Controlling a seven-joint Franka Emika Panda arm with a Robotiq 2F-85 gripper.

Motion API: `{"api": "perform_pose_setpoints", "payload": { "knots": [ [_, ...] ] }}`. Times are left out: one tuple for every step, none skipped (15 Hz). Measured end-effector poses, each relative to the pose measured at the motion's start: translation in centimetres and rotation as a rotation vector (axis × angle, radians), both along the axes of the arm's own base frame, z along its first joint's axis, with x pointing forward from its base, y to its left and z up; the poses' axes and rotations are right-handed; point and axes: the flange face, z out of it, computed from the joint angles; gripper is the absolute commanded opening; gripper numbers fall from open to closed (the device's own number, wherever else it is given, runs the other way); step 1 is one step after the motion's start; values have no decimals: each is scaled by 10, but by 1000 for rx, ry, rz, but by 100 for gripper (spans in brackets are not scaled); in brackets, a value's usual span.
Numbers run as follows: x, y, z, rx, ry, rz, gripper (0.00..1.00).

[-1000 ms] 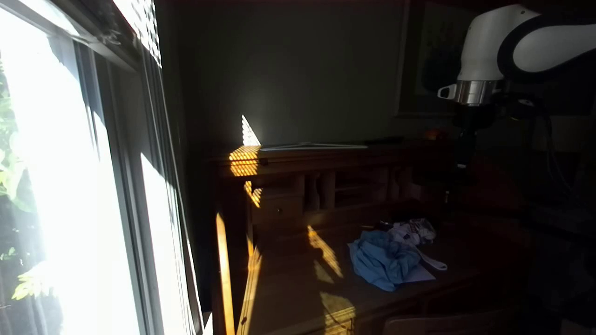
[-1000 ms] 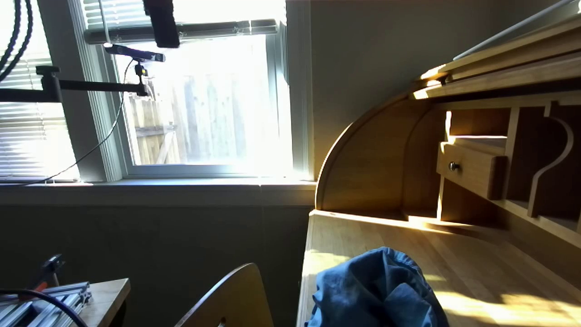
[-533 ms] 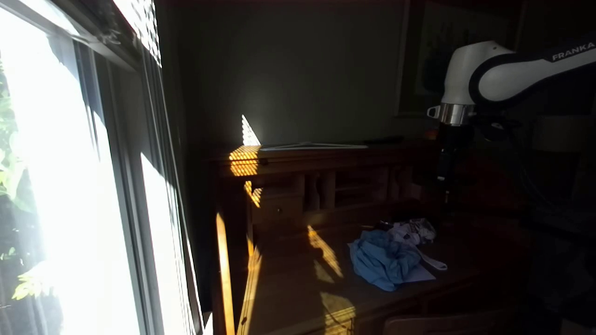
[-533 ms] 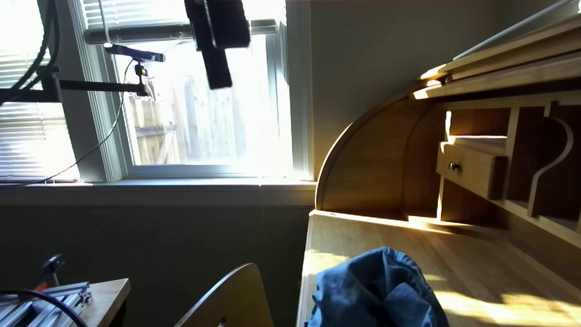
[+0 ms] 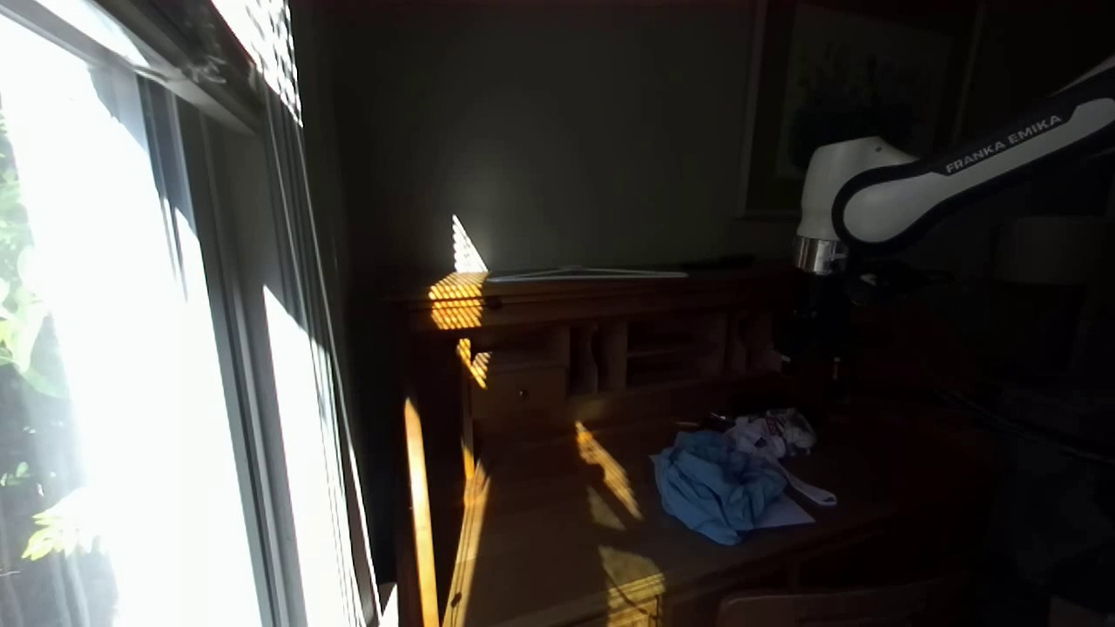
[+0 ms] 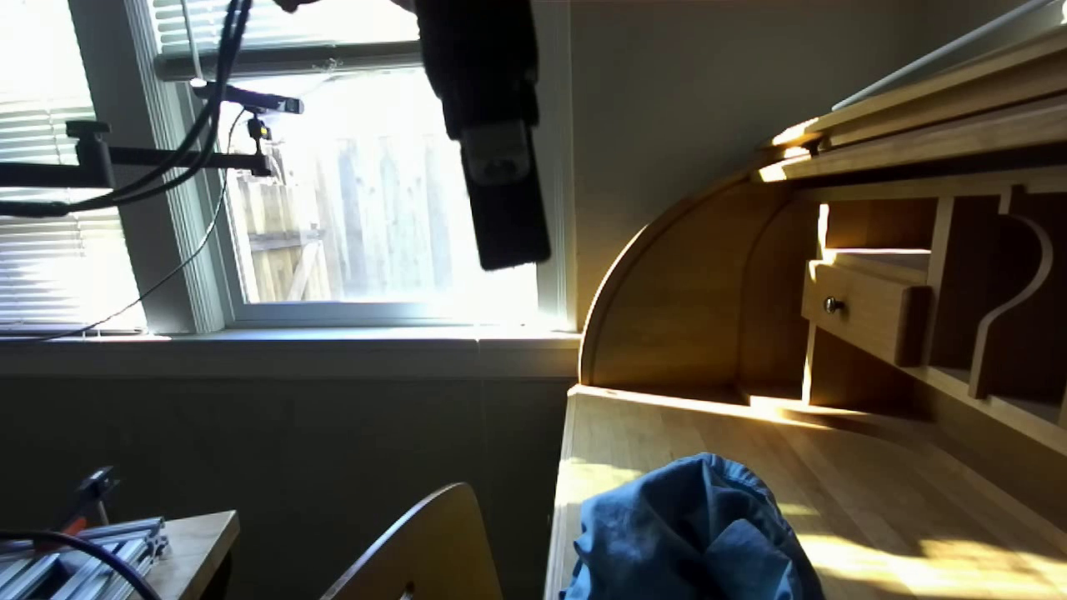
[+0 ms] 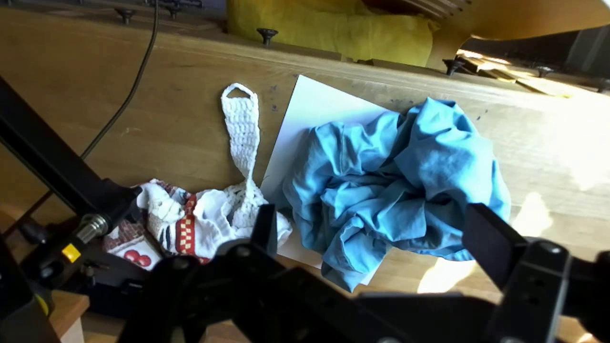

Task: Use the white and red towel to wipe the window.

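Gripper (image 7: 371, 227), wrist view: your jaws stand wide apart, holding nothing. Only here does the white and red towel (image 7: 212, 216), lower left of the frame, show you its red checks; the exterior views alone give you the window (image 6: 375, 208), at left in both.

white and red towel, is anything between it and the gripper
Partly. In the wrist view, a black bar overlaps the left edge of the towel; how high it stands is unclear. The blue cloth under the open gripper lies beside the towel. Nothing else visible blocks the way.
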Motion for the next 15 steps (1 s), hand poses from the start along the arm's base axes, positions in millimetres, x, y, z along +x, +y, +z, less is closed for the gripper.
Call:
{"api": "perform_pose_setpoints", "payload": {
  "knots": [
    [4,1,-5,7,-6,-51,100],
    [8,1,-11,13,-16,-100,100],
    [13,1,-16,20,-29,-151,100],
    [17,-1,-22,32,-42,-200,100],
    [21,-4,-28,44,-55,-248,100],
    [24,-7,-34,57,-69,-294,100],
    [28,-12,-39,71,-82,-342,100],
    [31,-18,-46,88,-95,-389,100],
    [34,-23,-52,106,-105,-436,100],
    [37,-29,-58,122,-115,-478,100],
    [40,-35,-63,138,-124,-517,100],
    [43,-40,-68,149,-134,-553,100],
    [46,-45,-72,155,-143,-585,100],
    [49,-51,-76,158,-149,-616,100],
    [52,-56,-80,160,-153,-654,100]
  ]
}}
